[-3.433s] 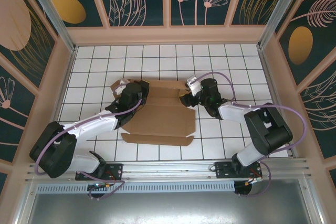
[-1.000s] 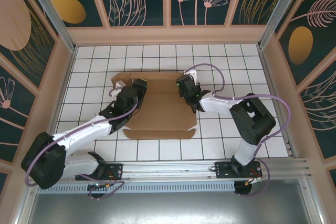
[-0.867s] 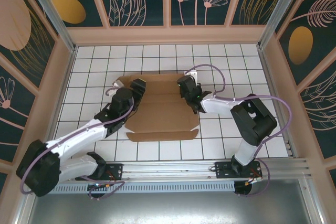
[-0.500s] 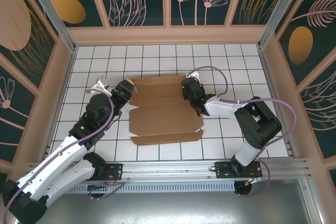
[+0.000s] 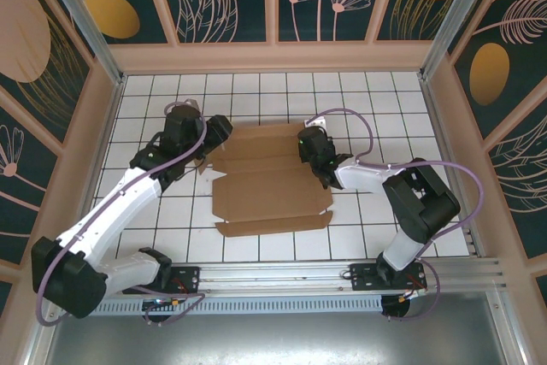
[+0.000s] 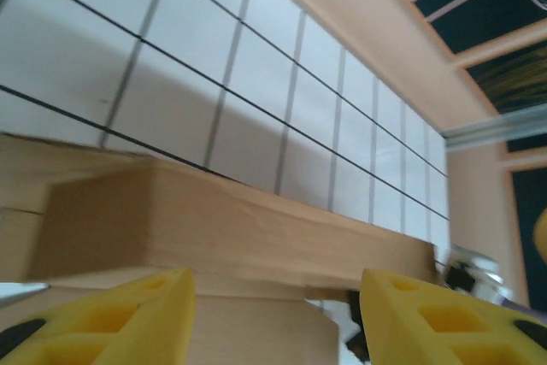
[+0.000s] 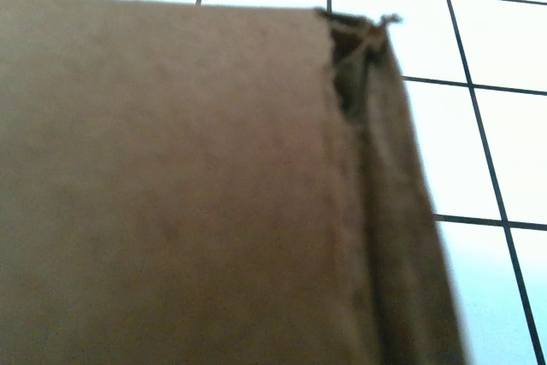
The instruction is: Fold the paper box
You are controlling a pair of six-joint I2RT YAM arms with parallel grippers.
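Note:
The paper box [image 5: 269,184] lies as a flat brown die-cut sheet in the middle of the tiled table. My left gripper [image 5: 212,132] hovers at the sheet's far left corner. In the left wrist view its yellow fingertips [image 6: 111,318] stand wide apart, open [image 6: 278,318], and a raised cardboard flap [image 6: 239,228] runs across just beyond them. My right gripper [image 5: 313,150] rests on the sheet's far right edge. Brown cardboard [image 7: 188,203] sits right against the right wrist camera and hides the right fingers. A torn corner [image 7: 359,36] shows at the cardboard's top.
The white tiled table [image 5: 154,211] is ringed by low beige walls [image 5: 273,57]. Bare tiles lie behind the sheet [image 6: 197,66] and to its right [image 7: 487,126]. Both arm bases sit on the rail [image 5: 273,275] at the near edge.
My left arm has drawn off the sheet's left side and swung out to its far left corner. The sheet slid a little to the right. My right gripper stays at the right edge.

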